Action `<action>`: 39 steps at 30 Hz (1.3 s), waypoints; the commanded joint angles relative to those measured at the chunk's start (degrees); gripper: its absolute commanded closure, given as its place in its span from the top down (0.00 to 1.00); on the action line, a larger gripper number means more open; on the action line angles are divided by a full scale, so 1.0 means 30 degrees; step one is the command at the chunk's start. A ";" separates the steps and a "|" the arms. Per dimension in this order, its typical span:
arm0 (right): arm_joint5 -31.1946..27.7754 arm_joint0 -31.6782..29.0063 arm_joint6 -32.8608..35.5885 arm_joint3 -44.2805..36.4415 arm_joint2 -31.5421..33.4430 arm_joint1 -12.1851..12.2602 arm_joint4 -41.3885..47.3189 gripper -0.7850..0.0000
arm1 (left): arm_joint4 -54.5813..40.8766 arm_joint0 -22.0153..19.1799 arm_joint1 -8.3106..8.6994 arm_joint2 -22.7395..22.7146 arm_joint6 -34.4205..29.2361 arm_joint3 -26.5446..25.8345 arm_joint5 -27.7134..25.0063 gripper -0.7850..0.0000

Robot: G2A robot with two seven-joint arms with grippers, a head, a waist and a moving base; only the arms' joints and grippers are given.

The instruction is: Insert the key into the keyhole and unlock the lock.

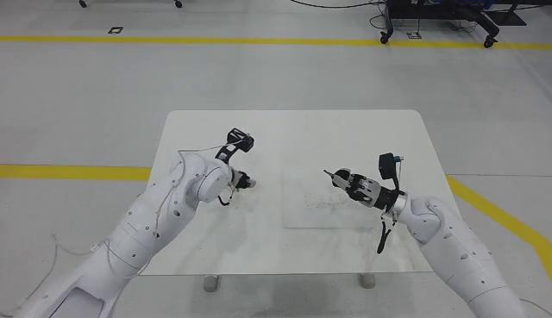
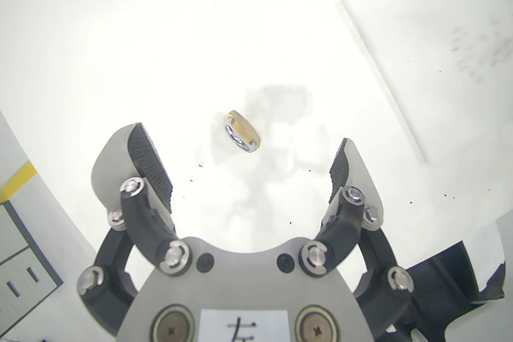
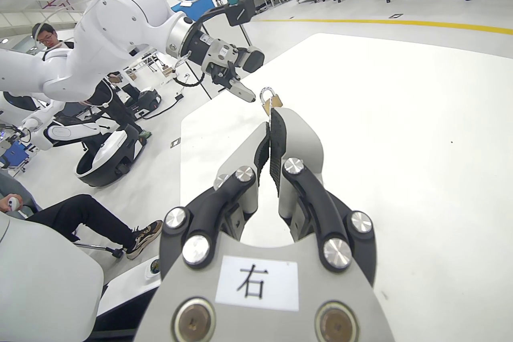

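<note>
A small brass padlock [image 2: 241,128] with a silver shackle stands on the white table [image 1: 293,137]. My left gripper [image 2: 241,147] hangs just above it, open, and the lock shows between the two black pads without touching them. In the right wrist view the padlock [image 3: 271,99] stands upright, with the left gripper [image 3: 244,92] close beside it. My right gripper [image 1: 333,177] hovers over the table's middle, some way from the lock, and points at it. It is shut, pads pressed together, and a thin dark key tip [image 1: 327,173] juts out in front.
A thin white mat [image 1: 332,208] lies flat on the table under the right gripper, and its edge [image 2: 380,79] runs near the lock. Bare tabletop lies between the two grippers. The table's front edge runs beneath both arms.
</note>
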 commanded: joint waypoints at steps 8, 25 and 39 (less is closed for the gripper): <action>0.0000 0.0000 0.0000 0.0000 0.0000 0.0000 0.0000 0.00 | -0.0893 -0.0269 -0.0669 0.0232 0.0524 0.1824 0.1332 0.64; 0.0000 0.0000 0.0000 0.0000 0.0000 0.0000 0.0000 0.00 | -0.0838 -0.0123 -0.1268 0.0153 0.0436 0.2912 0.2195 0.00; 0.0000 0.0000 0.0000 0.0000 0.0000 0.0000 0.0000 0.00 | 0.0004 0.0278 -0.1300 -0.0410 -0.0551 0.2256 0.1964 0.00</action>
